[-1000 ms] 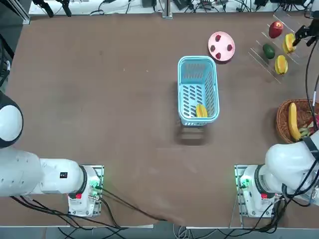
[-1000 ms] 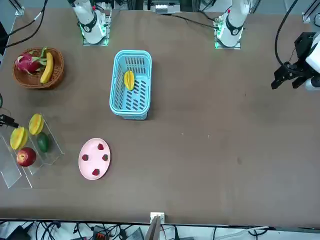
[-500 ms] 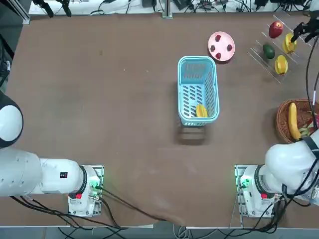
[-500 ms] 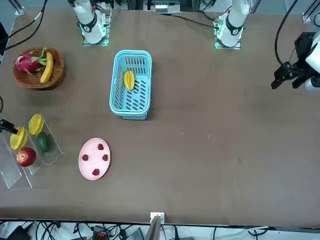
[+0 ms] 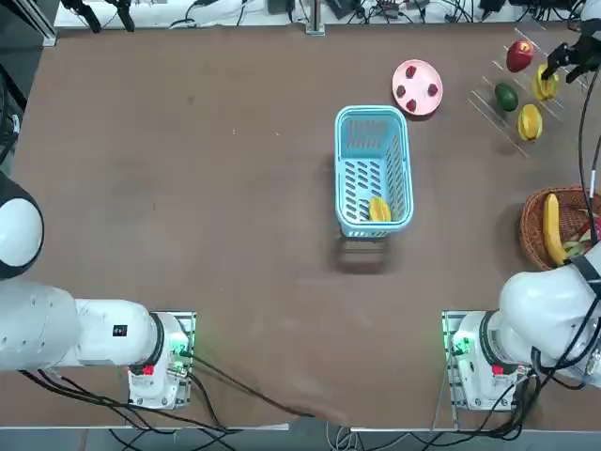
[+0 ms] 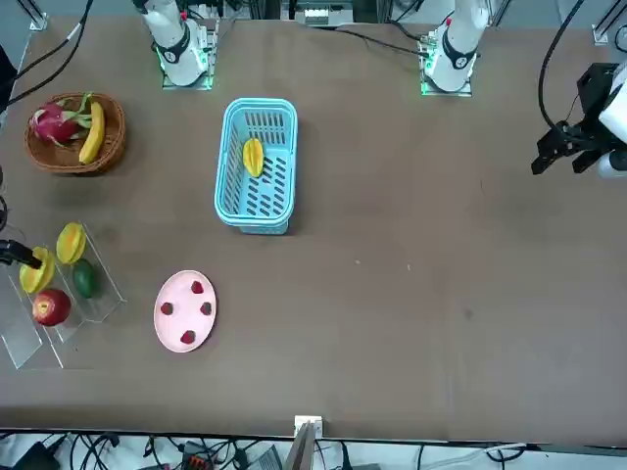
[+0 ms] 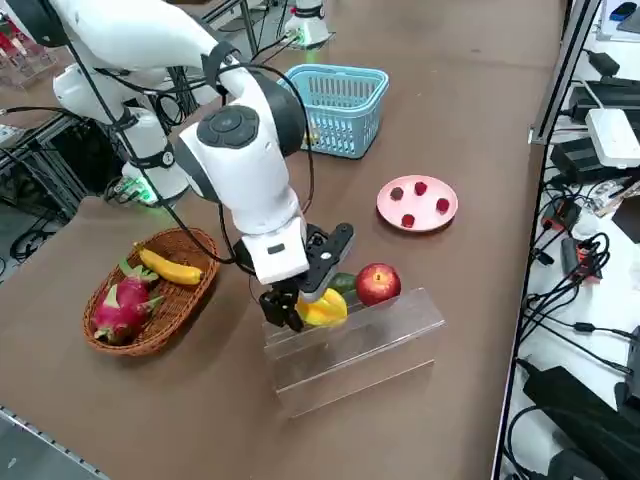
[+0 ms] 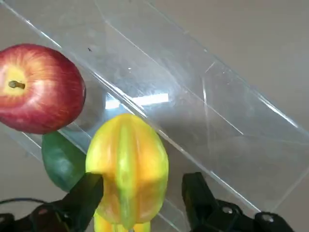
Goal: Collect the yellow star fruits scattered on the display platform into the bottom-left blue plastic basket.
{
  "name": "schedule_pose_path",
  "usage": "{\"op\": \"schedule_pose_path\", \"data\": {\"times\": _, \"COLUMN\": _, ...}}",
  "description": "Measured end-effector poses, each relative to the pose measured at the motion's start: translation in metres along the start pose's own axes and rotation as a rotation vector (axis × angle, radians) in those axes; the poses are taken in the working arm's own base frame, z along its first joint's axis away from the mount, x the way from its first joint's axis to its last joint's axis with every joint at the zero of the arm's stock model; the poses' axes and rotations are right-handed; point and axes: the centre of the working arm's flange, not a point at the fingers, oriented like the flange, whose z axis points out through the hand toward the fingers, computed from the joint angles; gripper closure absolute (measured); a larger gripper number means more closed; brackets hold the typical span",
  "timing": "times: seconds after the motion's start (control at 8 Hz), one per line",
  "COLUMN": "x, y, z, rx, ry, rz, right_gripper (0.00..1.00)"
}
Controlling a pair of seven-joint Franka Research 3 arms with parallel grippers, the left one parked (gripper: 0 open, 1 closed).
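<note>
Yellow fruit at the pincer: a star fruit (image 8: 126, 166) lies between the two black fingers (image 8: 82, 200), its ridges and long axis running straight away from the wrist, lengthwise down the gap.
Right pincer (image 7: 300, 300): fingers spread apart to either side of that fruit, not clamped on it; whether the pads touch the skin I cannot tell.
Relation for the next move: the fruit sits dead ahead inside the open gap, so closing should, I judge, catch it across its narrow width.
Display platform (image 8: 203, 92): clear tiered rack at the far right corner of the desk (image 5: 188, 188); this fruit rests on one of its steps.
Neighbours: a red apple (image 8: 38, 89) close beside the fruit and a green fruit (image 8: 60, 159) tucked against it; a careless squeeze could nudge either.
Second star fruit (image 5: 531, 122): on the rack, nearer the robot, long axis roughly toward the arm bases.
Blue plastic basket (image 5: 406, 169): mid-desk, well apart from the rack, one star fruit (image 5: 378, 209) already lying in its near end.
Progress: one of three collected, as I judge it.
</note>
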Motion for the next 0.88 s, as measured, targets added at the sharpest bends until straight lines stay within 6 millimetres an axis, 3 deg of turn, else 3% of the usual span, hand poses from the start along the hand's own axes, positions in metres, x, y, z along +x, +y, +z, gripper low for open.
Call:
{"op": "schedule_pose_path", "data": {"times": 0.12, "x": 0.0, "y": -0.001, "z": 0.0, "rx": 0.002, "ry": 0.001, "rz": 0.0, "right_gripper": 0.03}}
{"op": "schedule_pose_path", "data": {"times": 0.25, "x": 0.002, "y": -0.004, "z": 0.0, "rx": 0.004, "ry": 0.002, "rz": 0.001, "right_gripper": 0.18}}
{"op": "schedule_pose_path", "data": {"times": 0.5, "x": 0.006, "y": -0.01, "z": -0.004, "rx": 0.005, "ry": 0.009, "rz": -0.001, "right_gripper": 0.62}}
{"op": "schedule_pose_path", "data": {"times": 0.62, "x": 0.006, "y": -0.012, "z": -0.007, "rx": 0.006, "ry": 0.01, "rz": -0.004, "right_gripper": 0.74}}
{"op": "schedule_pose_path", "data": {"times": 0.88, "x": 0.008, "y": -0.016, "z": -0.009, "rx": 0.005, "ry": 0.013, "rz": -0.01, "right_gripper": 0.74}}
